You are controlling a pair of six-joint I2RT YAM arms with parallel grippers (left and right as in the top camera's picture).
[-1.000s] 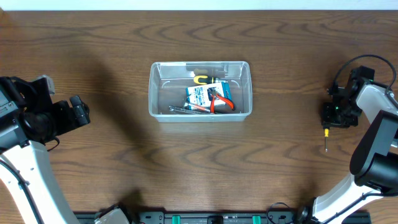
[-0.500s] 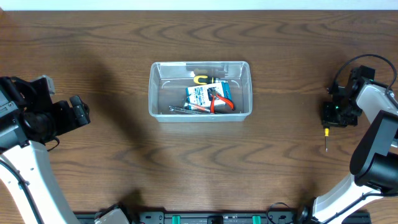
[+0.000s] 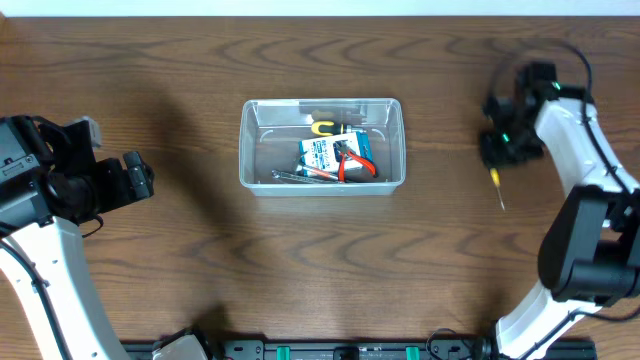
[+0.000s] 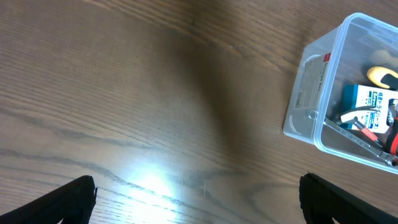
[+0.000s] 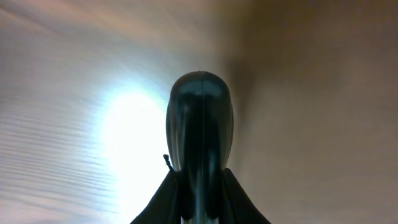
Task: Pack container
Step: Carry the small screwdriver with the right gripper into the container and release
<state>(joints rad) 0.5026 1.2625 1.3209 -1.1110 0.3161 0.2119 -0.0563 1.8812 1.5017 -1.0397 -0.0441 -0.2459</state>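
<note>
The container [image 3: 262, 148] is a clear plastic bin at the table's middle. In it lie red-handled pliers [image 3: 353, 166], a blue-and-white box [image 3: 319, 152], a yellow-handled tool [image 3: 322, 127] and a metal tool [image 3: 288, 176]. My right gripper [image 3: 497, 148] is to the container's right, shut on a screwdriver [image 3: 497, 190] with a dark handle [image 5: 199, 124] and a yellow collar; its shaft points toward the front. The fingers [image 5: 200, 182] clamp the handle. My left gripper [image 3: 135, 178] is open and empty, left of the container [image 4: 308, 93]; its fingertips [image 4: 199, 199] are spread wide over bare wood.
The wooden table [image 3: 320, 260] spreads around the container on all sides. The two arm bases and a black rail sit along the front edge.
My right gripper has moved left and toward the back with the screwdriver, nearer the container. My left gripper has shifted slightly right.
</note>
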